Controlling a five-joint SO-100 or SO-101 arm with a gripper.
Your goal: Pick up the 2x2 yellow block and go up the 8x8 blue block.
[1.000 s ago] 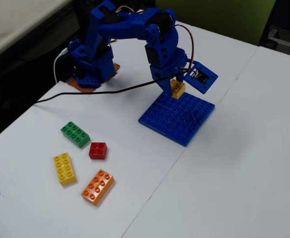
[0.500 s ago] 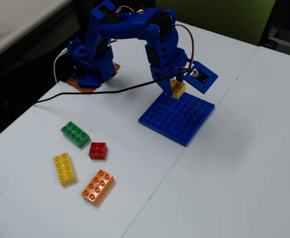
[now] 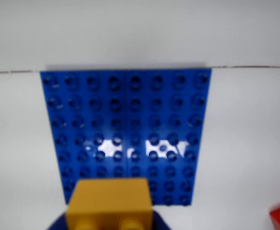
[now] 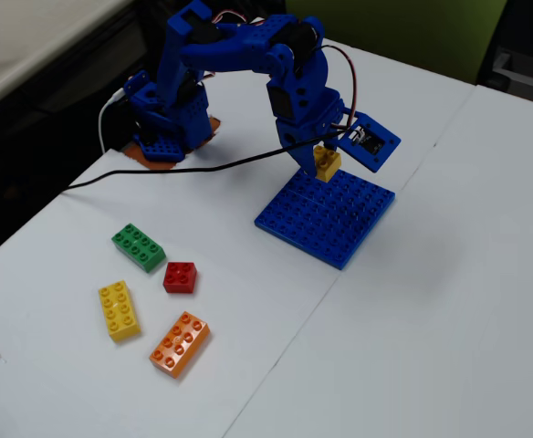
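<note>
Nothing has shifted since the earlier frames: the tool [image 4: 327, 162] stays clenched on the small square yellow plastic brick [image 4: 327, 163], hovering over the near edge of the flat blue studded baseplate [image 4: 335, 228], so lower it squarely onto the studs.

The fixed view looks down obliquely from across the table [image 4: 412, 347]. The slightly blurred wrist view hangs close above the 8x8 blue block [image 3: 125, 129], seen in both [image 4: 326, 219].
</note>
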